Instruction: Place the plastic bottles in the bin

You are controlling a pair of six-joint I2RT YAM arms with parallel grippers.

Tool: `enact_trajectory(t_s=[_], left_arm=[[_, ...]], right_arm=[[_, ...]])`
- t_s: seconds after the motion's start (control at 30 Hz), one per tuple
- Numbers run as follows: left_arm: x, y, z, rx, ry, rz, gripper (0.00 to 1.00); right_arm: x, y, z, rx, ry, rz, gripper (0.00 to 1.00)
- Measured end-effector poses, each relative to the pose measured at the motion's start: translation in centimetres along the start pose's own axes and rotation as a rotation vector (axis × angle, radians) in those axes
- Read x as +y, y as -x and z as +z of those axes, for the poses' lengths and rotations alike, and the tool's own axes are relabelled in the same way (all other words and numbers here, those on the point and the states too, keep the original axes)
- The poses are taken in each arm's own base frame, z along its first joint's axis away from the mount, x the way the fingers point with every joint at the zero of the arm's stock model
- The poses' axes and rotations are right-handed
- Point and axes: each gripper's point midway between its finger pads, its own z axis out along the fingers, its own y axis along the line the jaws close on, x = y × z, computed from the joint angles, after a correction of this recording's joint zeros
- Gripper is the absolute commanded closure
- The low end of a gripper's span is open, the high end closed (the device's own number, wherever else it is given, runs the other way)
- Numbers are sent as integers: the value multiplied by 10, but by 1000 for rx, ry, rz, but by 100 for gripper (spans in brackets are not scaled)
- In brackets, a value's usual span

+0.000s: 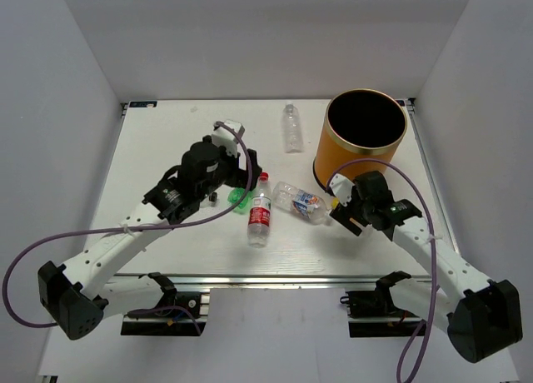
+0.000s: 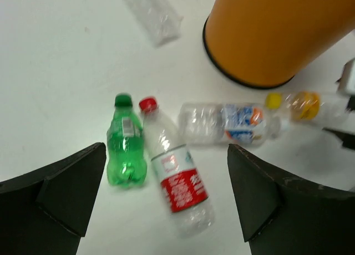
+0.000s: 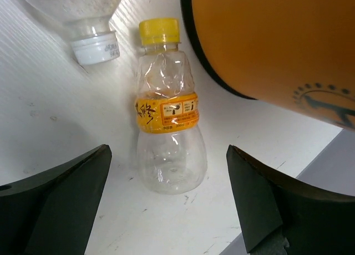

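this looks like a robotics lab test cell: a white table (image 1: 166, 150) boxed in by plain white panels (image 1: 58, 67), a left arm (image 1: 125, 241) and right arm (image 1: 437, 254) bolted by an aluminium rail (image 1: 275, 281), purple cables (image 1: 25, 255) looping loose.

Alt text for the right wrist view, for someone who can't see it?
A yellow-capped bottle lies on the white table between the jaws of the open right gripper, cap pointing away. The orange bin stands close on its right; the neck of a white-capped bottle shows at upper left.
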Motion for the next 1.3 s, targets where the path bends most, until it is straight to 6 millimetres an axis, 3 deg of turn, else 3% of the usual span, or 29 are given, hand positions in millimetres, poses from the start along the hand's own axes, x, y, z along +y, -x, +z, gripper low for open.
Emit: enact_trajectory(t_s=[0.07, 0.13, 0.37, 0.5, 0.6, 0.63, 0.7, 0.83, 0.87, 0.93, 1.03, 1.2, 1.3], left_arm=[[7, -30, 1, 79, 23, 18, 0], [11, -45, 0, 120, 31, 31, 0], [10, -62, -4, 173, 8, 49, 0], [10, -77, -3, 217, -3, 61, 0], [11, -87, 0, 253, -2, 68, 0], [11, -91, 2, 265, -1, 70, 0], [12, -98, 4, 288, 1, 76, 0], [15, -111, 6, 332, 8, 86, 0], [15, -115, 7, 343, 10, 88, 0], [17, -123, 9, 373, 14, 93, 0], [19, -140, 13, 433, 19, 103, 0], [16, -172, 15, 553, -3, 115, 0], [10, -179, 11, 582, -35, 111, 0]], right_arm=[[2, -5, 5, 34, 10, 11, 10], [4, -12, 11, 74, 21, 22, 10], [18, -41, 30, 194, 69, 41, 11], [25, -57, 39, 251, 97, 50, 18], [27, -65, 44, 277, 112, 58, 32], [25, -64, 44, 272, 109, 61, 45], [23, -64, 45, 266, 105, 61, 62], [24, -63, 39, 251, 118, 74, 84], [26, -63, 34, 247, 126, 76, 91], [27, -55, 19, 219, 144, 79, 91], [16, -25, -13, 104, 145, 79, 92], [-11, 50, -99, -199, 112, 30, 91], [-20, 85, -150, -380, 87, -1, 91]])
